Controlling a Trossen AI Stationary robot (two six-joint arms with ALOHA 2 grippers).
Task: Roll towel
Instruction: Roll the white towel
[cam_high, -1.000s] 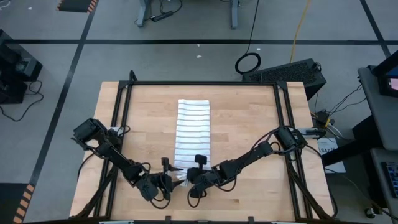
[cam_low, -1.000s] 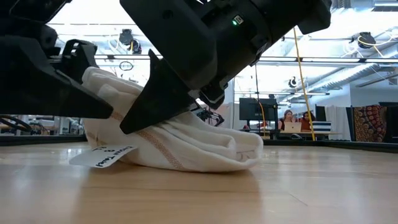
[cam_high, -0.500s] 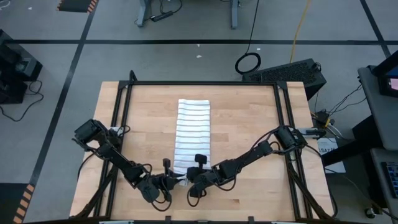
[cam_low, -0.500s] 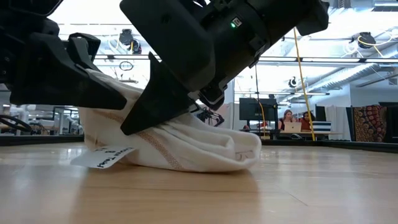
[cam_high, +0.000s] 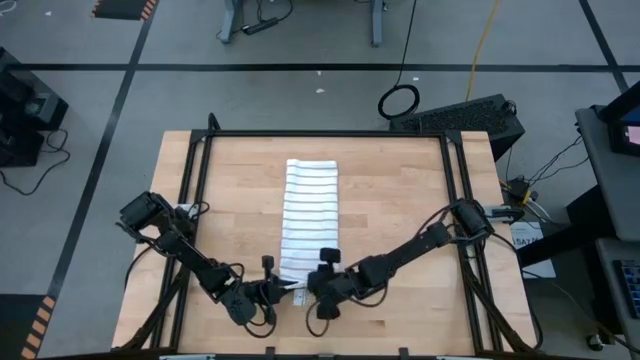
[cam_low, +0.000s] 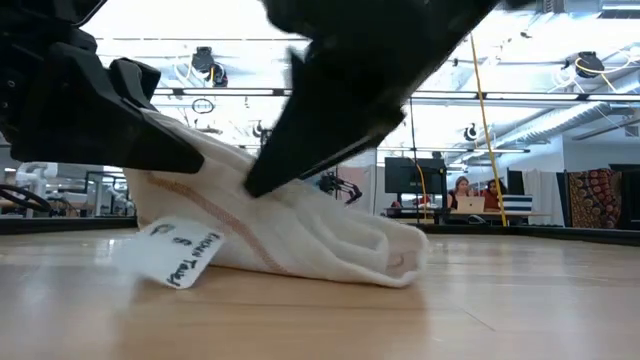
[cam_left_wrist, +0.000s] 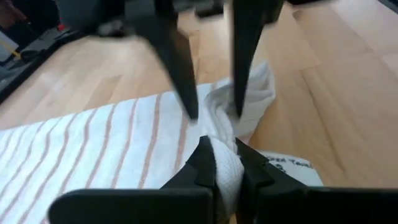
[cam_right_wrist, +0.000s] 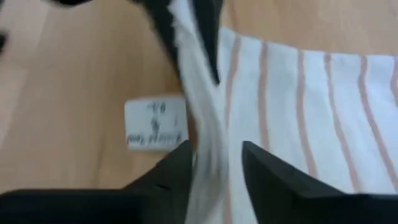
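Note:
The white towel (cam_high: 310, 215) with narrow stripes lies as a long strip down the table's middle. Its near end (cam_low: 300, 235) is gathered into a thick bunch, and the paper tag (cam_low: 180, 255) sticks out beside it. My left gripper (cam_left_wrist: 225, 146) is at the bunch's left side and is shut on it. My right gripper (cam_right_wrist: 214, 149) is open. It reaches in from the right, and its fingers (cam_left_wrist: 186, 93) stand on either side of the same ridge of cloth. My left gripper pinches a raised ridge of gathered cloth (cam_left_wrist: 225, 171) at the towel's near end, close to the tag, between its two fingers. It comes in from the table's near left, slanting slightly downward. The ridge is drawn up; the bunch's underside rests on the table. I cannot tell whether my right gripper touches the cloth.
A black rail frame (cam_high: 320, 133) runs around the wooden table top. Bare wood (cam_high: 400, 200) lies to either side of the towel strip. People sit at desks (cam_low: 465, 195) in the room far behind the table.
My left gripper has shut on the bunched near end of the towel. My right gripper has opened, let go of the bunch and risen slightly, drawing back toward the right. The tag has tipped down and now hangs more steeply.

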